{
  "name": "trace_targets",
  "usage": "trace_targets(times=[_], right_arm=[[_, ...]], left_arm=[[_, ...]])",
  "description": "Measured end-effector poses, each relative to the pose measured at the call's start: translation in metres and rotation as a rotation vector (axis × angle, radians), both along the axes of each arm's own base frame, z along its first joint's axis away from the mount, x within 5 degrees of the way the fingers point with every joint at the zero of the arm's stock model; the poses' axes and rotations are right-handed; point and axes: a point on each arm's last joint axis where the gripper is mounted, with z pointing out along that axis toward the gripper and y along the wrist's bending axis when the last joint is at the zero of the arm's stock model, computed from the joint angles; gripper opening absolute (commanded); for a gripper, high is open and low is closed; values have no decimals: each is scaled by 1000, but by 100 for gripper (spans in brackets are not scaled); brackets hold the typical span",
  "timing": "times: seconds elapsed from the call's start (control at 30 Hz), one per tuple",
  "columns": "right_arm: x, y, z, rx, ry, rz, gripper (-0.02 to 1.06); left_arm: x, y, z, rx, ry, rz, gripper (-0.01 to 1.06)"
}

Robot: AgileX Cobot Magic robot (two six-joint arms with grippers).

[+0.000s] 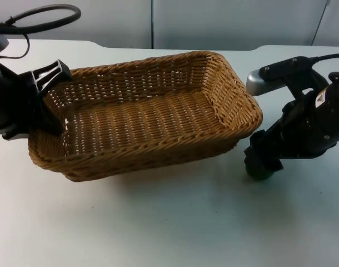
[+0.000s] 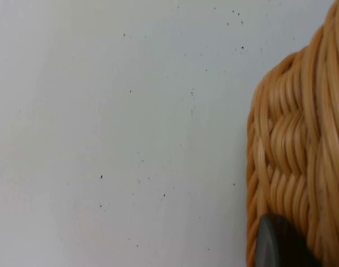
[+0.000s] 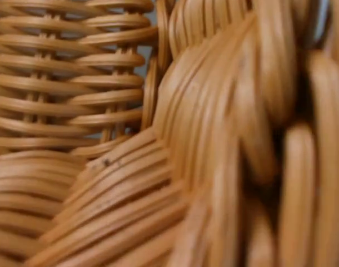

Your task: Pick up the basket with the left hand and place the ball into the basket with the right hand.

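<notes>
White table, rectangular woven wicker basket, left tool gripping rim.

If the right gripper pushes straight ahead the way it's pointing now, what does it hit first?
Most likely the basket: the right wrist view looks straight onto its woven wall at close range. In the top view the right gripper sits low beside the basket's near right corner. Exact gap unclear.

We are seeing the long tan woven wicker basket taking up the middle of the white table top. In front of the basket, open table is lying free for passage. The left gripper is blocking its left end, the right gripper is crowding its right corner.
</notes>
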Motion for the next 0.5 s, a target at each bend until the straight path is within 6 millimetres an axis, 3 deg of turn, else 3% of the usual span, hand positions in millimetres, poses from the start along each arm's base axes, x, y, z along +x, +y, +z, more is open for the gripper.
trace_targets(times=[0.17, 0.23, 0.27, 0.3, 0.43, 0.5], right_arm=[[0, 0, -10, 4, 22, -21, 72], [1, 1, -10, 8, 22, -28, 64], [1, 1, -10, 8, 22, -28, 55], [1, 1, -11, 9, 19, -28, 55], [5, 2, -9, 26, -28, -34, 2], [6, 2, -10, 29, -38, -35, 0]], left_arm=[[0, 0, 0, 1, -1, -2, 0], [0, 0, 0, 1, -1, -2, 0], [0, 0, 0, 1, -1, -2, 0], [0, 0, 0, 1, -1, -2, 0], [0, 0, 0, 1, -1, -2, 0], [0, 0, 0, 1, -1, -2, 0]])
